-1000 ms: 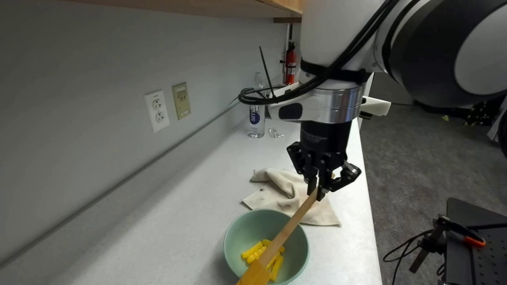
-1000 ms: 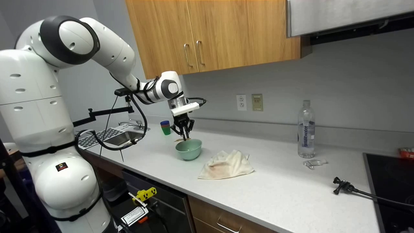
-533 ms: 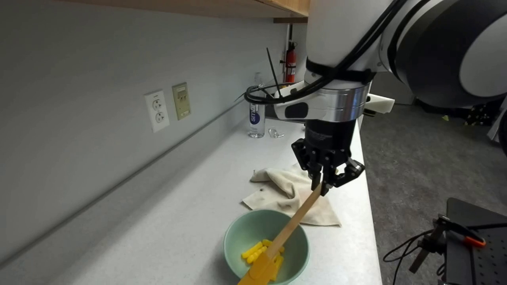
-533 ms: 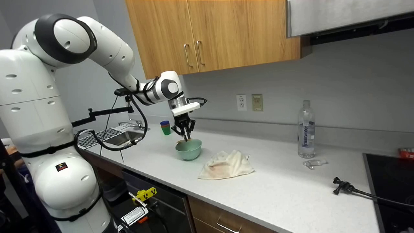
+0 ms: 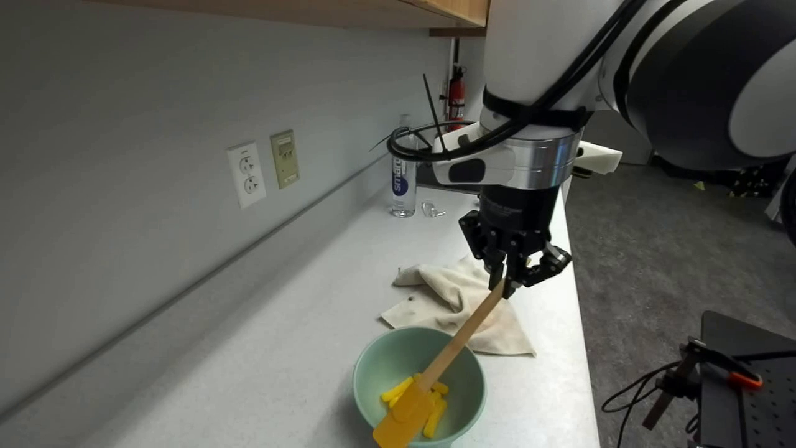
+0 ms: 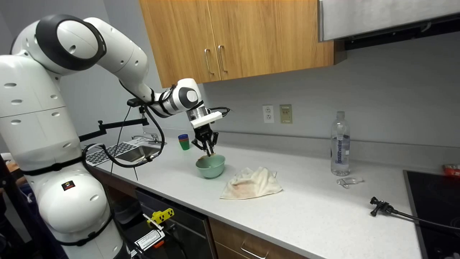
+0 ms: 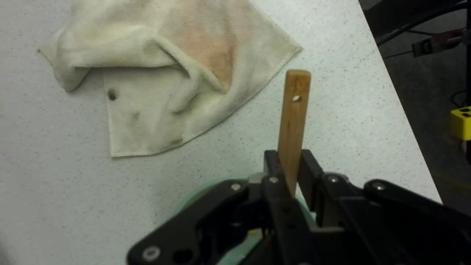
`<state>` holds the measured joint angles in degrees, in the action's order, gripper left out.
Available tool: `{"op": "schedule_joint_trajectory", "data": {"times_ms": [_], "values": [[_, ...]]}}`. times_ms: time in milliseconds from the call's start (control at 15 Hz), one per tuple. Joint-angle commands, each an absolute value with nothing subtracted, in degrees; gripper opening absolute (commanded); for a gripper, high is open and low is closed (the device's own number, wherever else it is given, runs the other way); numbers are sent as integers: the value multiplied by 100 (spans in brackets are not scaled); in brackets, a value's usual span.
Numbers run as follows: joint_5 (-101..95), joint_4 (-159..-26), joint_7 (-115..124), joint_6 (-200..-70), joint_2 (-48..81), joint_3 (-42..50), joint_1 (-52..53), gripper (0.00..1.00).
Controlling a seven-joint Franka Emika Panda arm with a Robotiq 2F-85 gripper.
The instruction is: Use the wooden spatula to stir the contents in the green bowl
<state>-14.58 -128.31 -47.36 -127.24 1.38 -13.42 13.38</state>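
Note:
My gripper (image 5: 502,287) is shut on the handle of the wooden spatula (image 5: 457,345), above the bowl's towel side. In the wrist view the gripper (image 7: 289,162) has the handle (image 7: 294,114) between its fingertips, its holed end sticking out. The spatula slants down across the green bowl (image 5: 378,361). Its orange-yellow blade (image 5: 405,415) lies over the bowl, and its tip overlaps the near rim. Several yellow pieces (image 5: 435,418) lie in the bowl, partly behind the blade. I cannot tell whether the blade touches them. The bowl (image 6: 210,169) also shows under the gripper (image 6: 210,153) in an exterior view.
A crumpled beige towel (image 5: 460,298) lies beside the bowl on the white counter (image 5: 280,348). A water bottle (image 6: 340,147) and a small clear item (image 6: 349,181) stand farther along. Stacked cups (image 6: 184,142) and a sink (image 6: 138,154) are behind. Cabinets (image 6: 237,36) hang above.
In an exterior view my gripper has moved slightly right and up. The spatula blade has shifted up and farther over the bowl. The bowl has shifted very slightly.

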Motion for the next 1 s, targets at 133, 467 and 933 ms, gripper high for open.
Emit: {"op": "schedule_joint_trajectory", "data": {"times_ms": [133, 467, 933], "values": [[-1492, -12991, -4618, -12804, -41, -1332, 1317, 4], [-1162, -13028, -4827, -12908, -45, -1335, 1312, 4], [-1289, -13058, -4731, -12967, -51, -1330, 1312, 4]]}}
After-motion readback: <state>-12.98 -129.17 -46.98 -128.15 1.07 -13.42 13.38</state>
